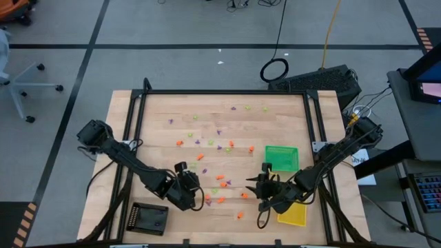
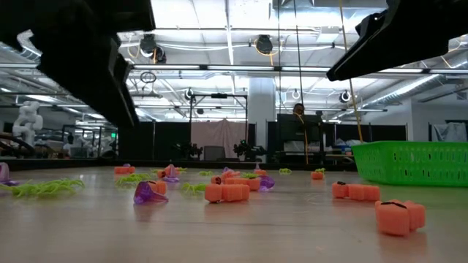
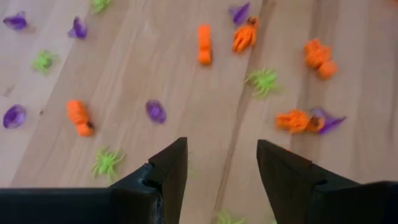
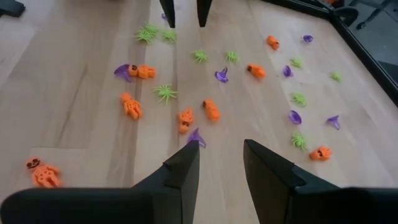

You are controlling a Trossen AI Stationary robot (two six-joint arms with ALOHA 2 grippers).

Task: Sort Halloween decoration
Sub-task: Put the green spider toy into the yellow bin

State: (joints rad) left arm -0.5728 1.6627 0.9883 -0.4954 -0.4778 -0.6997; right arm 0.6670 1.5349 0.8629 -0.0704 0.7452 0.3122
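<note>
Nearest the tabletop's front edge, the left end effector hangs with fingers spread and empty, beside the black tray. The right end effector, fingers parted and empty, hovers by the yellow tray. Beyond both, the Halloween decoration lies scattered across the wood, left of the green tray

Green tray sits just beyond the right claw, toward the far edge | yellow tray close behind that claw, at the near edge | black tray near the left claw, on its outer side | all on the wooden table | coiled cable on the floor, well away from both claws
</note>
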